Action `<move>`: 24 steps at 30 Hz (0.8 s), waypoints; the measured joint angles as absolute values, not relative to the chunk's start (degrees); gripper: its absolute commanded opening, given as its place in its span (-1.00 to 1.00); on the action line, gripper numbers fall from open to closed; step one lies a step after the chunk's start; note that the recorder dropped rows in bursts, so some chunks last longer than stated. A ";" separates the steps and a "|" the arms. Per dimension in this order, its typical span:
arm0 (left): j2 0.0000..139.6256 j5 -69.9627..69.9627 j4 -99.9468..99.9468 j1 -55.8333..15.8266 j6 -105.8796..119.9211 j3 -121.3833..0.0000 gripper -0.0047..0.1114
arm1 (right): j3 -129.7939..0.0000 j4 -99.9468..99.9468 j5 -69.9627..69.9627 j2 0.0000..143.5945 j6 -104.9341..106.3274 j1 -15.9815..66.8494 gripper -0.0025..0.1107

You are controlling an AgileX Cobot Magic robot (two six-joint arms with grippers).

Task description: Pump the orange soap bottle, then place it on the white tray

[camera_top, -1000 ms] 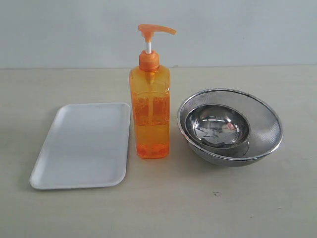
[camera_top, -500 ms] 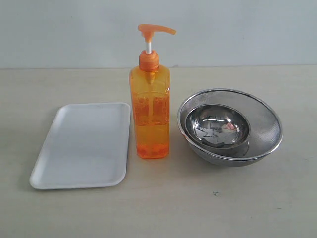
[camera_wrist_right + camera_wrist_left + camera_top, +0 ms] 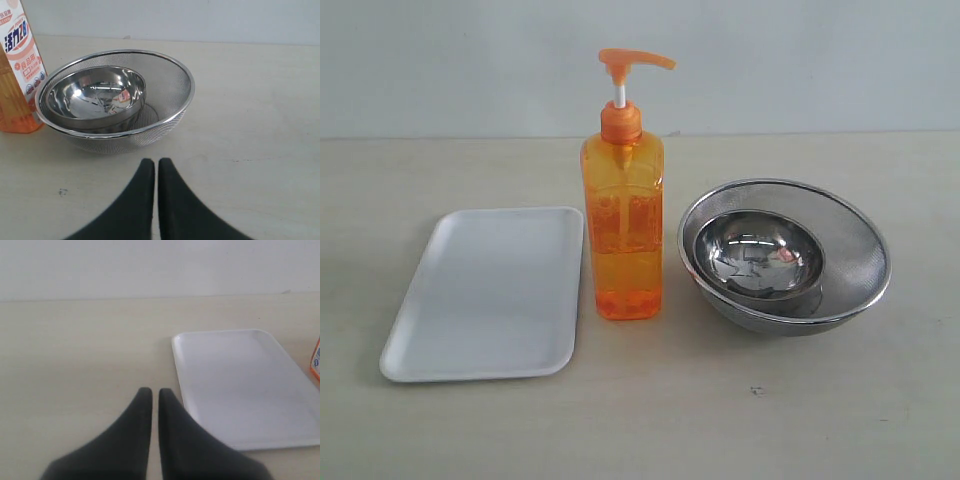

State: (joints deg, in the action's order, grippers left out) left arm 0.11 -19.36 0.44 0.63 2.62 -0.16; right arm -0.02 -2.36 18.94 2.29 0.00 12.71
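**Bottle on the counter between tray and bowls, both sets of fingers pinched shut and empty**

So here's how things looked. The orange soap bottle (image 3: 622, 230) stood upright on the counter (image 3: 720, 420), pretty much in the middle of the exterior view. Its pump head was up with the white stem showing, and the spout pointed off toward the bowl side. It was not on the white tray (image 3: 485, 295). The tray lay flat just to the bottle's left with nothing on it, and its near edge was so close to the bottle that I couldn't tell if they touched.

On the bottle's other side sat a mesh strainer bowl (image 3: 860, 250), near the bottle but with a small gap. A smaller steel bowl (image 3: 758, 255) was nested inside it, pushed toward the bottle side.

The left fingers (image 3: 150, 400) were closed down to a thin slit and gripping nothing. They hovered well above the counter, well back from the tray. The right fingers (image 3: 150, 167) were the same, pressed nearly together and empty, well above the counter and well back from the strainer. Neither pair was touching the bottle.
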 measured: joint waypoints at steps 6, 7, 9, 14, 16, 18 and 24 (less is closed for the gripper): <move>0.11 -19.25 0.79 0.63 2.60 -0.16 -0.84 | -0.02 -2.36 18.94 2.29 0.00 12.71 -0.96; 0.11 -18.95 1.15 0.63 2.36 -0.16 -0.84 | -0.02 -2.36 18.94 2.29 0.00 12.71 -0.96; 0.11 -18.08 1.87 0.63 1.50 -0.16 -0.84 | -0.02 -2.36 18.94 2.29 0.00 12.71 -0.96; 0.11 -17.60 6.57 0.63 0.00 -2.91 -0.84 | -0.02 -2.36 18.94 2.29 0.00 12.71 -0.96; 0.11 -17.33 9.48 0.63 0.00 -5.52 -0.84 | -0.02 -2.36 18.94 2.29 0.00 12.71 -0.96; 0.11 -16.69 12.15 0.63 0.00 -8.15 -0.84 | -0.02 -2.36 18.94 2.29 0.00 12.71 -0.96; 0.11 -16.31 21.49 0.63 0.00 -15.21 -0.84 | -0.02 -2.36 18.94 2.29 0.00 12.71 -0.96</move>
State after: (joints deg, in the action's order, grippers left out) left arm 0.11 -16.31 21.49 0.63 0.00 -15.21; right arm -0.02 -2.36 18.94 2.29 0.00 12.71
